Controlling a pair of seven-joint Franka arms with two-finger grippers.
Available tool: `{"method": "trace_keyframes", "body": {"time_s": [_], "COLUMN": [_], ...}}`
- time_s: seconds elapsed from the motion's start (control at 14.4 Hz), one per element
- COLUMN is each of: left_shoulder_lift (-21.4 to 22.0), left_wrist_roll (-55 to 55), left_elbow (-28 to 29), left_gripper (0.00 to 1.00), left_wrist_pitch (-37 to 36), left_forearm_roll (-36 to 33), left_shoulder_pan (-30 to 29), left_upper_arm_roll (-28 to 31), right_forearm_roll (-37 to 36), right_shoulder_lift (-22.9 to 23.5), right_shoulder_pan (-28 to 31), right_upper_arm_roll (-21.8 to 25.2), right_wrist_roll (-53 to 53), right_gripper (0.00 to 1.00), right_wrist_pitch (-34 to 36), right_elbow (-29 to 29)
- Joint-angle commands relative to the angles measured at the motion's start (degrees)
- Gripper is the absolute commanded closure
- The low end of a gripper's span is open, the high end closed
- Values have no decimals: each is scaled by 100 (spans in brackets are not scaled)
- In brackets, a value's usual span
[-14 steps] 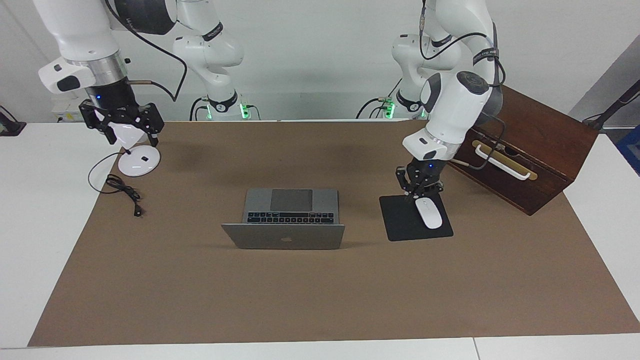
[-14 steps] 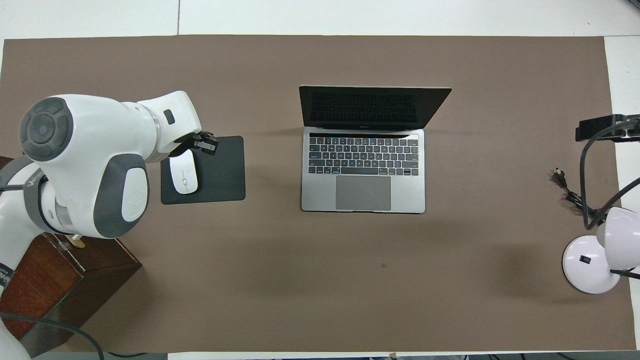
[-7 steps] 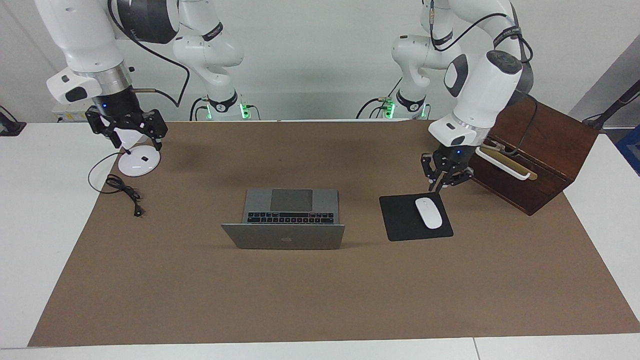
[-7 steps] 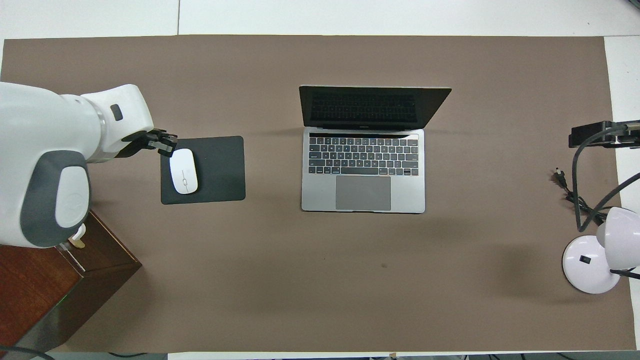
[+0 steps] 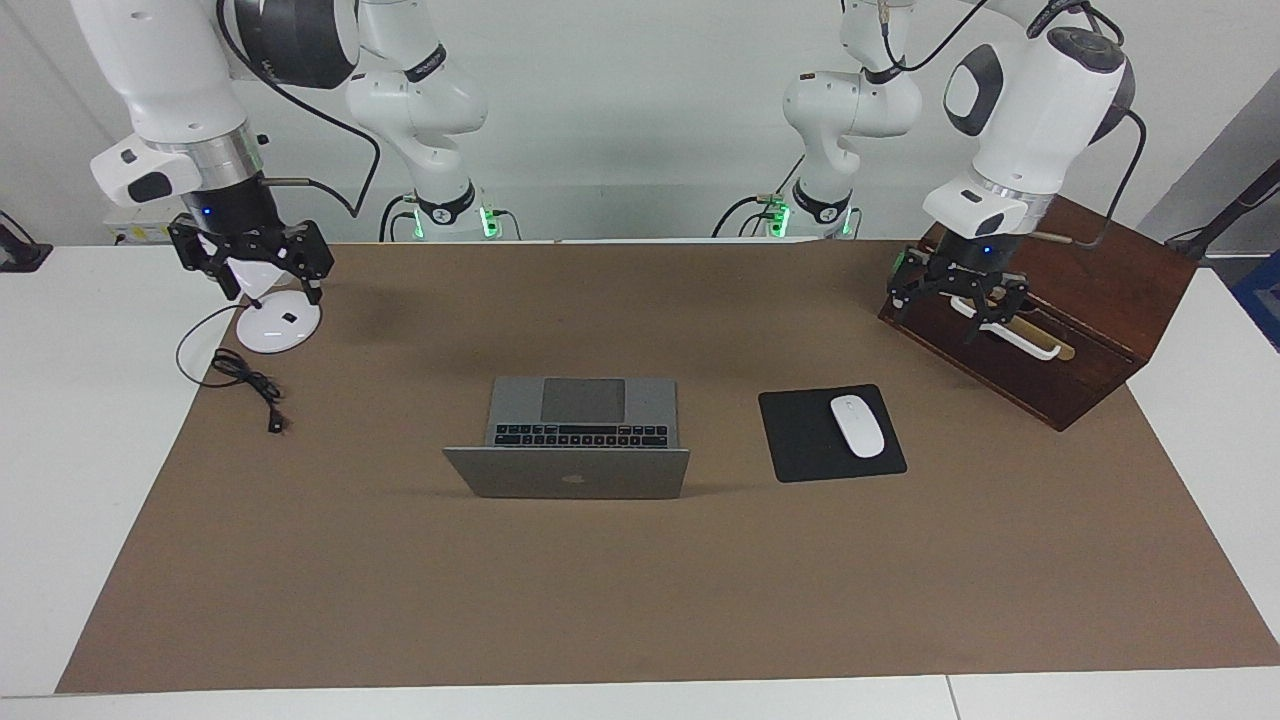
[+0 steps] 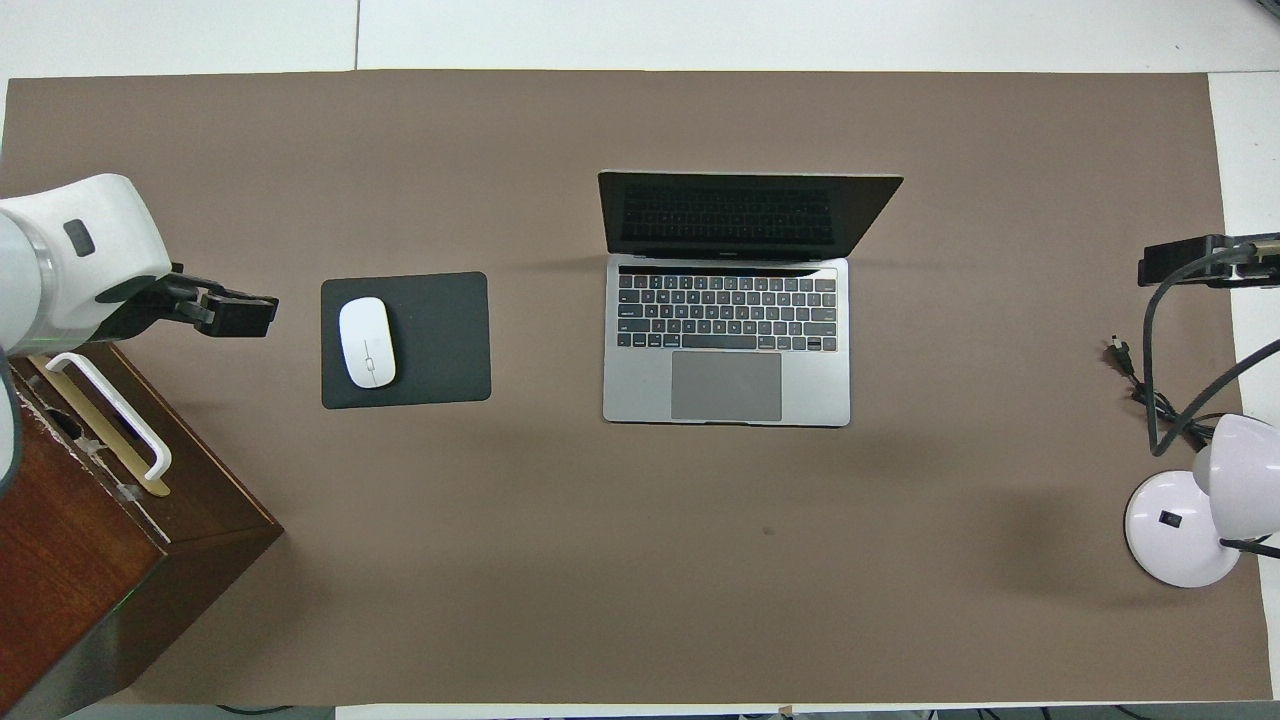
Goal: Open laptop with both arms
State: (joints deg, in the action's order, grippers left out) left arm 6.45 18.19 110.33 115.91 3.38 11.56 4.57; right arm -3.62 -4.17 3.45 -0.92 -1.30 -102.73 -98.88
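The silver-grey laptop stands open in the middle of the brown mat, its lid upright with the apple logo facing away from the robots. Its black keys and grey trackpad show in the overhead view. My left gripper is open and empty in the air over the front of the wooden box, away from the laptop; it also shows in the overhead view. My right gripper is open and empty over the white lamp at the right arm's end of the table; it also shows in the overhead view.
A black mouse pad with a white mouse lies beside the laptop toward the left arm's end. A dark wooden box with a white handle stands there too. A white desk lamp and its black cable sit at the right arm's end.
My left gripper rose from the mouse and swung back to over the wooden box. My right gripper shifted slightly over the lamp. The laptop has not moved.
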Motion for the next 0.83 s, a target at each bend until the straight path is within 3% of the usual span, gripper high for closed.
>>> {"method": "trace_keyframes", "body": {"time_s": [0.0,0.35,0.76], "left_shoulder_lift": [208,436,279], "left_wrist_roll": [97,44,-738], "left_elbow": [23,-38,-793], "left_gripper": [0,0,0], "left_wrist_pitch": [-330,-743,-1974], "left_forearm_roll": [-162,-171,-285], "left_shoulder_pan": [-189,-690,-875], "left_upper_arm_roll": [-35,-35,-61], "right_forearm_roll": [-7,203,257], "right_shoulder_lift": [-128,-137,-155], "right_shoulder_pan": [85,59,68], "right_upper_arm_roll": [-40,-40,-40], "right_wrist_roll": [148,113,122], "right_gripper": [0,0,0], "right_wrist_pitch": [-177,-142,-80], "right_elbow": [-175,-175,-193]}}
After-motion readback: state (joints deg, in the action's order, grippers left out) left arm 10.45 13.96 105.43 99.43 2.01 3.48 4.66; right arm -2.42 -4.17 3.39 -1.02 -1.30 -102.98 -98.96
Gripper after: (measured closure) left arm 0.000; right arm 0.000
